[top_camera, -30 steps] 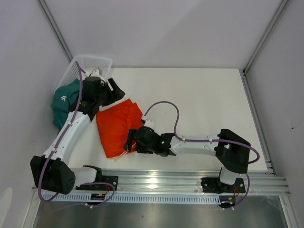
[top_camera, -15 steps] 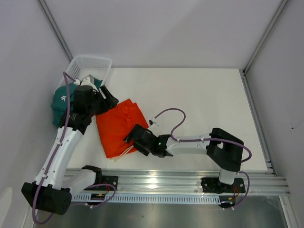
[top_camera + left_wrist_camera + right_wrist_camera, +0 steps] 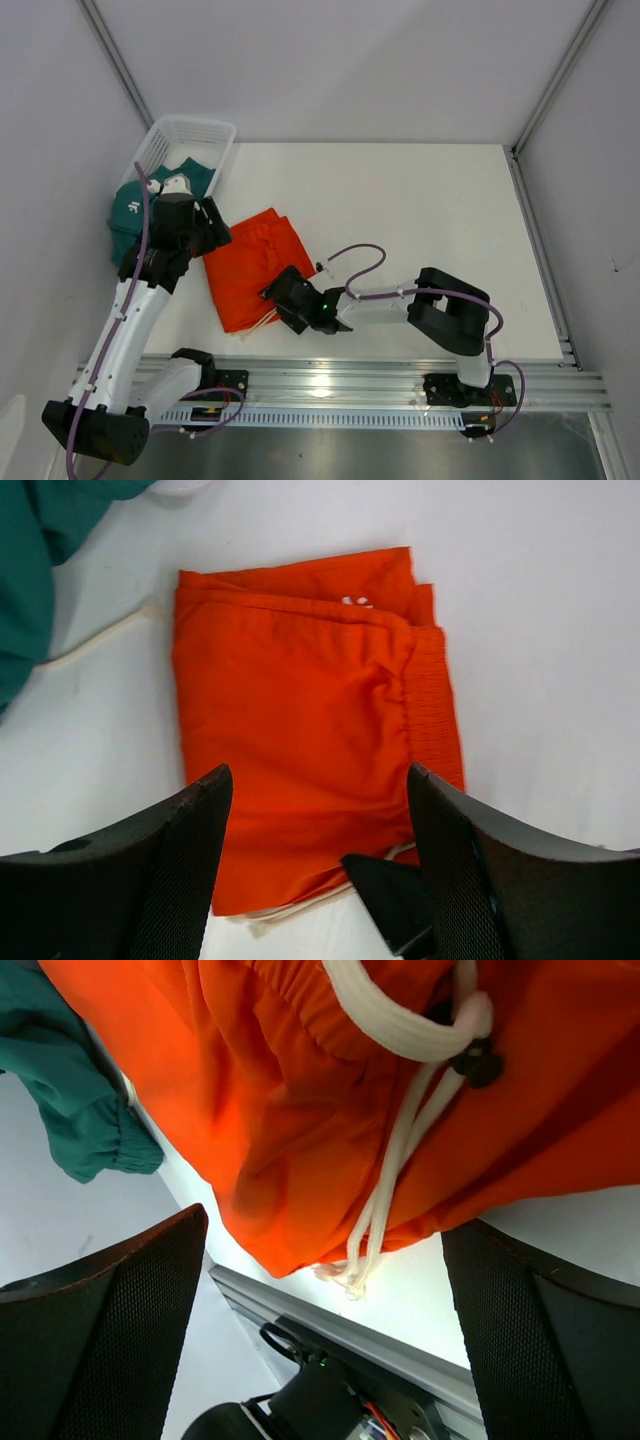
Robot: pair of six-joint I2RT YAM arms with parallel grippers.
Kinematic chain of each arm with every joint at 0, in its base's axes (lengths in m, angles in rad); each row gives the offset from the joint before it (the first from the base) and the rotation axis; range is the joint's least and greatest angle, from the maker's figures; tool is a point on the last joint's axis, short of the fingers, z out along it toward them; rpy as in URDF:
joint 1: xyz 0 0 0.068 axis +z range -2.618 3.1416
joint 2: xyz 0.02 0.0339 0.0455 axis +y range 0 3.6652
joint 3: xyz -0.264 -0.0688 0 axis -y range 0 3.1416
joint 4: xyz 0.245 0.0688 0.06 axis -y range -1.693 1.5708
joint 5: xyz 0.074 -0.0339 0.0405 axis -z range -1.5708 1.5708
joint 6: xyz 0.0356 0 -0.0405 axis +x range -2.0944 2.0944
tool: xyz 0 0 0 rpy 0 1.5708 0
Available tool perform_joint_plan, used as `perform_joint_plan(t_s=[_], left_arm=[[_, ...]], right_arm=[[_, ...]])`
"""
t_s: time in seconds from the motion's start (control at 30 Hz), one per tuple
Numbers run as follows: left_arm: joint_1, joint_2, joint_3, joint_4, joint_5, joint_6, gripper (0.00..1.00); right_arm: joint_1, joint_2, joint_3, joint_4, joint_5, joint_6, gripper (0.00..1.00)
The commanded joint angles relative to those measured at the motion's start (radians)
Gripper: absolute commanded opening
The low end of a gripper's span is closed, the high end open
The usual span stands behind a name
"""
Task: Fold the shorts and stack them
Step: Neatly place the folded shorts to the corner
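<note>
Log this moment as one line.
orange shorts: folded on table | green shorts: bunched by basket | left gripper: open above orange shorts | right gripper: open at their near edge

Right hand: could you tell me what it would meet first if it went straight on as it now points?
Most likely the orange shorts, around their white drawstring; the open right hand frames both, depth unclear.

Across the upper frame spread bright orange fabric shorts (image 3: 300, 1110), their white drawstring (image 3: 395, 1175) dangling to lower centre. Dark teal green fabric shorts (image 3: 70, 1090) lie upper left. The right tool (image 3: 322, 1225) gapes wide, empty, above the white table (image 3: 430, 1300).
</note>
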Motion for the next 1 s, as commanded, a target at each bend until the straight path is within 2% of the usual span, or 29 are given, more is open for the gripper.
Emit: perform_joint_plan(t_s=[0.0,0.03,0.23,0.27,0.3,0.37,0.4,0.5,0.6,0.63,0.73,0.83,0.87,0.93,0.97], left_arm=[[0.005,-0.031,-0.023,-0.031,-0.086,0.079,0.73],[0.005,-0.039,-0.032,-0.029,-0.089,0.086,0.73],[0.005,-0.088,-0.082,-0.005,-0.098,0.106,0.73],[0.004,-0.093,-0.087,-0.003,-0.097,0.107,0.74],[0.005,-0.094,-0.089,-0.003,-0.1,0.109,0.73],[0.005,-0.102,-0.086,-0.006,-0.11,0.109,0.74],[0.005,-0.112,-0.087,-0.005,-0.115,0.109,0.74],[0.005,-0.128,-0.096,0.005,-0.112,0.11,0.75],[0.005,-0.125,-0.099,0.005,-0.101,0.112,0.76],[0.004,-0.122,-0.098,0.006,-0.092,0.113,0.76],[0.004,-0.119,-0.098,0.006,-0.081,0.115,0.75],[0.005,-0.123,-0.099,0.009,-0.074,0.116,0.76],[0.004,-0.122,-0.099,0.012,-0.069,0.116,0.75],[0.004,-0.123,-0.101,0.012,-0.063,0.118,0.75],[0.004,-0.122,-0.102,0.014,-0.055,0.12,0.75]], right_arm=[[-0.009,0.046,0.037,0.0,0.051,0.046,0.98],[-0.014,0.053,0.04,0.003,0.049,0.047,0.97],[-0.029,0.053,0.028,0.0,0.077,0.044,0.68],[-0.032,0.047,0.022,-0.001,0.084,0.037,0.58],[-0.037,0.039,0.006,-0.004,0.092,0.018,0.38],[-0.057,0.007,-0.012,-0.026,0.1,0.001,0.25],[-0.068,-0.006,-0.024,-0.031,0.094,-0.02,0.14],[-0.127,-0.067,-0.069,-0.081,0.056,-0.179,0.0],[-0.189,-0.133,-0.083,-0.236,0.052,-0.293,0.0],[-0.202,-0.15,-0.08,-0.368,0.069,-0.358,0.0],[-0.255,-0.22,-0.063,-0.585,0.184,-0.503,0.0],[-0.359,-0.298,-0.087,-0.696,0.262,-0.607,0.0],[-0.396,-0.32,-0.11,-0.704,0.264,-0.69,0.0],[-0.537,-0.375,-0.129,-0.701,0.235,-0.761,0.02],[-0.581,-0.389,-0.133,-0.695,0.212,-0.839,0.39]])
